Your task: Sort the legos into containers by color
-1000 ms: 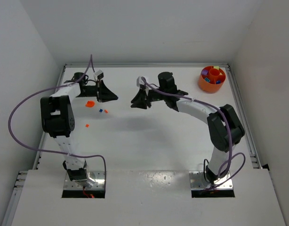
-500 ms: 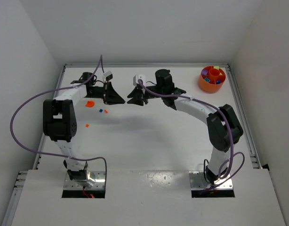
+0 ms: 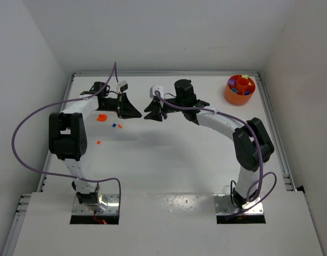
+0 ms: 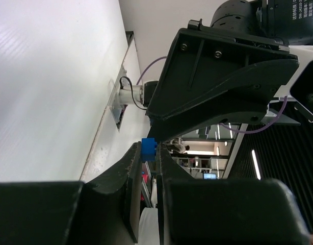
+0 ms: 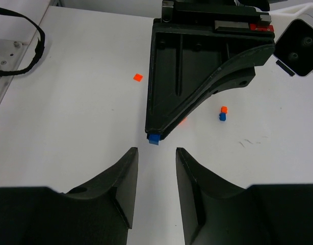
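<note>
Handover at mid-table: the left gripper [image 5: 154, 130] is clenched on a blue lego brick [image 5: 154, 138] at its very tip, dead ahead of the right gripper [image 5: 156, 152], whose fingers stand spread and empty just short of it. The orange bowl [image 3: 233, 97] waits at upper right of the overhead view, nearer the right arm. Print on the motor housing [image 4: 279, 20] is unreadable.

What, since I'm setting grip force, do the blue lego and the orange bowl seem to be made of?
The blue lego, pinched in the left gripper, is likely hard moulded plastic: even saturated colour, crisp square edges. It is too small to judge its sheen. The orange bowl is probably smooth plastic too: uniform bright colour, evenly rounded wall.
</note>
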